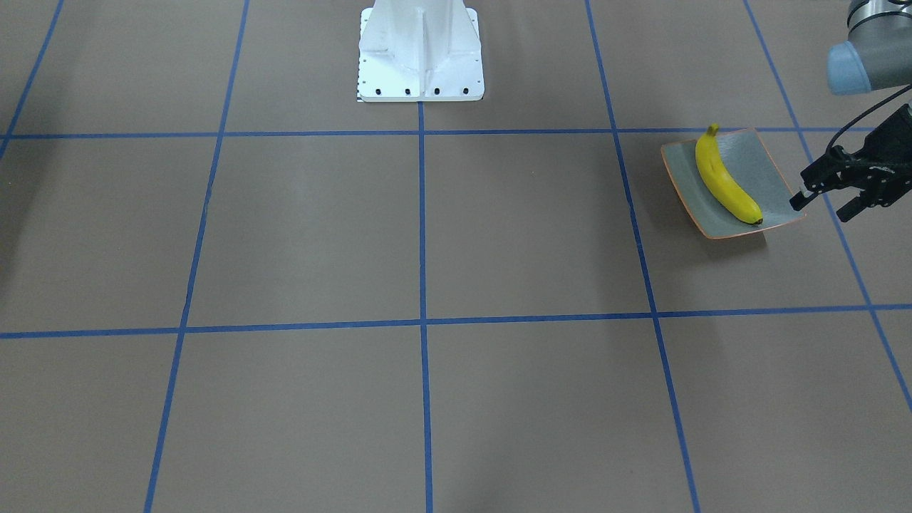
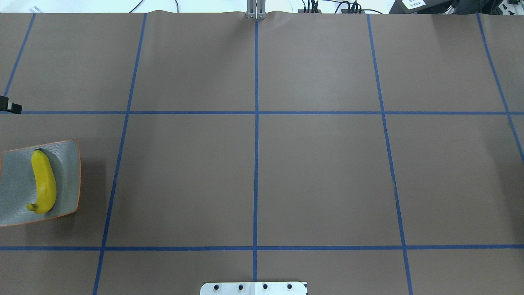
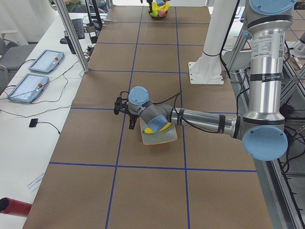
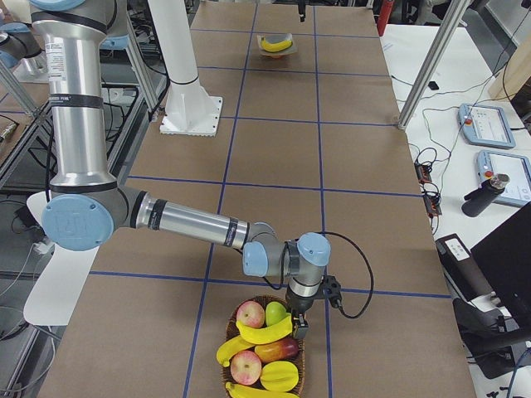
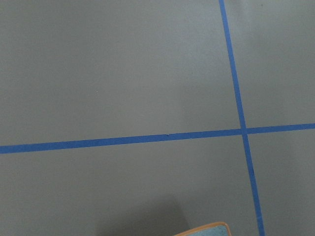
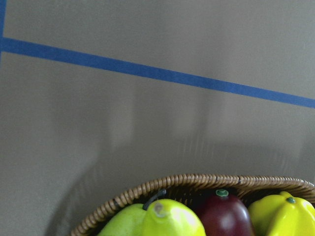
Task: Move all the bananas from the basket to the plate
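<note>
One yellow banana (image 1: 725, 182) lies on the grey-green plate (image 1: 768, 169) at the table's left end; both also show in the overhead view, banana (image 2: 44, 182) on plate (image 2: 16, 188). My left gripper (image 1: 823, 206) is open and empty, just beside the plate's outer corner. Three more bananas (image 4: 264, 333) lie in the wicker basket (image 4: 249, 305) with other fruit. My right gripper (image 4: 297, 322) hangs over the basket's rim by the top banana; I cannot tell whether it is open or shut.
The basket (image 6: 197, 181) also holds a green pear (image 6: 152, 219), a dark red fruit (image 6: 224, 214), apples and a yellow fruit. The robot's white base (image 1: 420, 53) stands mid-table. Operator pendants (image 3: 45, 61) lie on the side bench.
</note>
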